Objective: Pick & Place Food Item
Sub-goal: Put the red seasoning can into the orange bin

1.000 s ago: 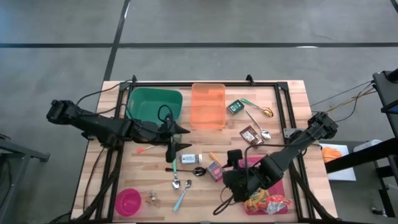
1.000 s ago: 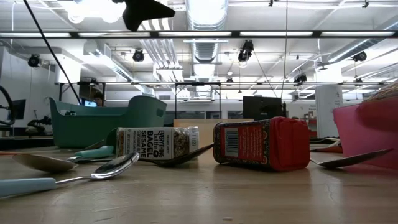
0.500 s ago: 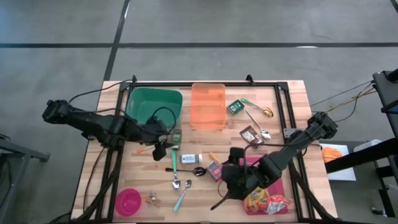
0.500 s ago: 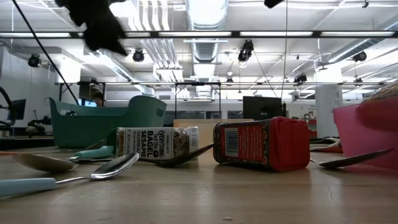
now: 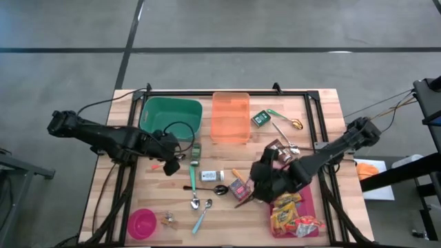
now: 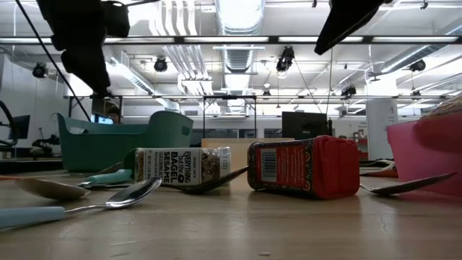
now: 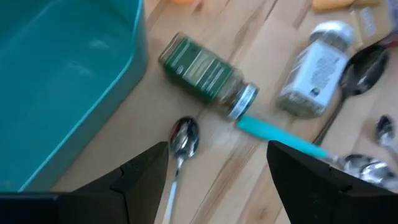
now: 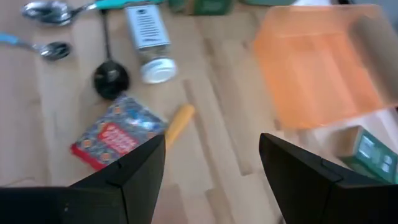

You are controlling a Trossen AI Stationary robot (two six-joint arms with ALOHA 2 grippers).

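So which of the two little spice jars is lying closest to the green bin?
The green-labelled jar, lying on its side right beside the green bin. The white-labelled bagel seasoning jar lies farther out toward the table's middle.

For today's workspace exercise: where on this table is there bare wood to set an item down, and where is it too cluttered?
Bare wood lies in front of the green bin down to the pink bowl, and at the far right corner beyond the green box. The middle is crowded: spice jars, spoons, red box, both open grippers.
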